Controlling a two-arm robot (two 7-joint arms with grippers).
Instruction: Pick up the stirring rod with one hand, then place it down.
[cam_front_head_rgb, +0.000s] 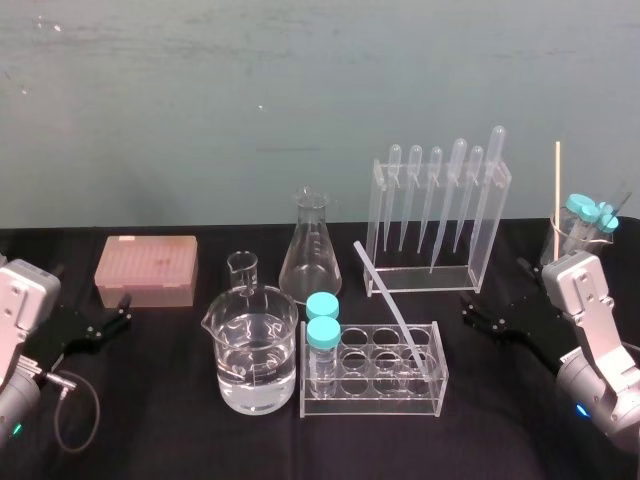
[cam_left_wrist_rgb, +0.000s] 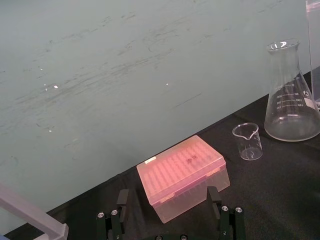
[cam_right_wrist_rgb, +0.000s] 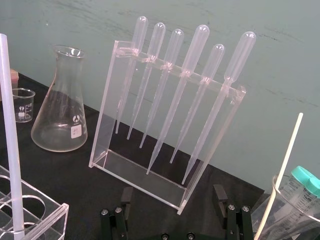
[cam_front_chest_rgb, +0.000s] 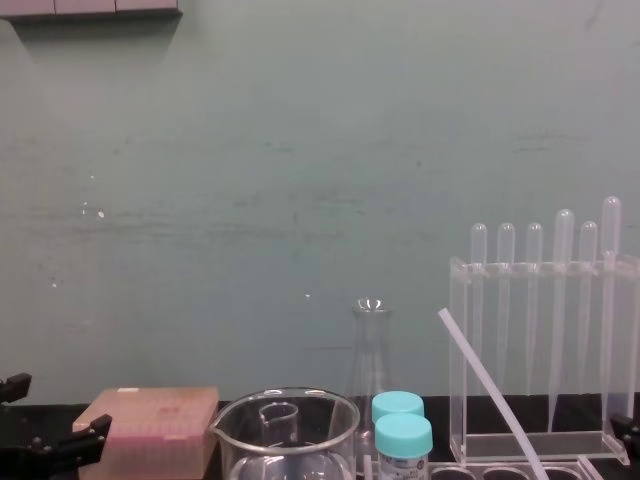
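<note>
The stirring rod (cam_front_head_rgb: 385, 295) leans in the tube rack (cam_front_head_rgb: 372, 402), with the flask (cam_front_head_rgb: 309, 262) and pipette stand (cam_front_head_rgb: 488, 235) beyond it, while the left gripper (cam_front_head_rgb: 126, 308) and right gripper (cam_front_head_rgb: 467, 310) have their fingers spread, holding nothing.

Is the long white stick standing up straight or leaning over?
Leaning. The stirring rod has its lower end in a hole of the clear tube rack, and its top tilts toward the flask.

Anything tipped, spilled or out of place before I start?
Only the stirring rod leans slantwise in the test tube rack; no spill visible. Left gripper and right gripper sit parked either side.
</note>
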